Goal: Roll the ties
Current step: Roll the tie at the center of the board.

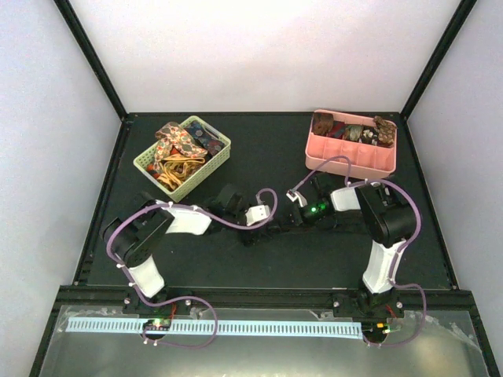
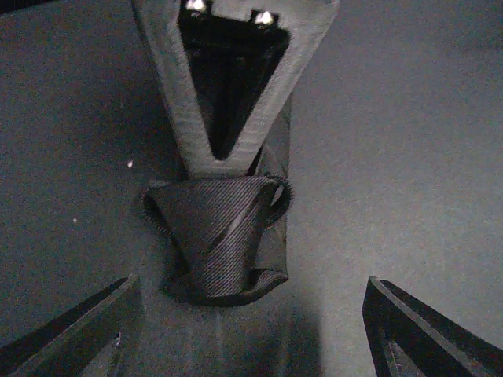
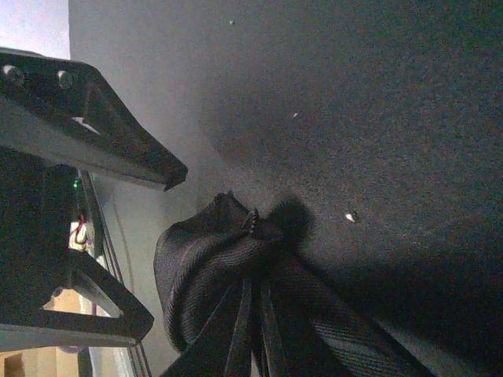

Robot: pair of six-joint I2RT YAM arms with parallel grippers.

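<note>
Two robot arms meet at the middle of a black table [image 1: 267, 157]. Between them lies a dark ribbed tie [image 2: 216, 236], loosely bunched into a half-formed coil. The left gripper [image 2: 251, 278] is spread wide on either side of it, gripping nothing. The right gripper [image 3: 165, 247] is also parted, its tips just at the fabric's edge. Loose patterned ties [image 1: 177, 145] fill a green basket [image 1: 224, 145] at the far left; coiled ties [image 1: 354, 129] sit in a pink tray [image 1: 346, 161] at the far right.

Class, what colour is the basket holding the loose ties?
Light green. The basket shows best in the top external view.
</note>
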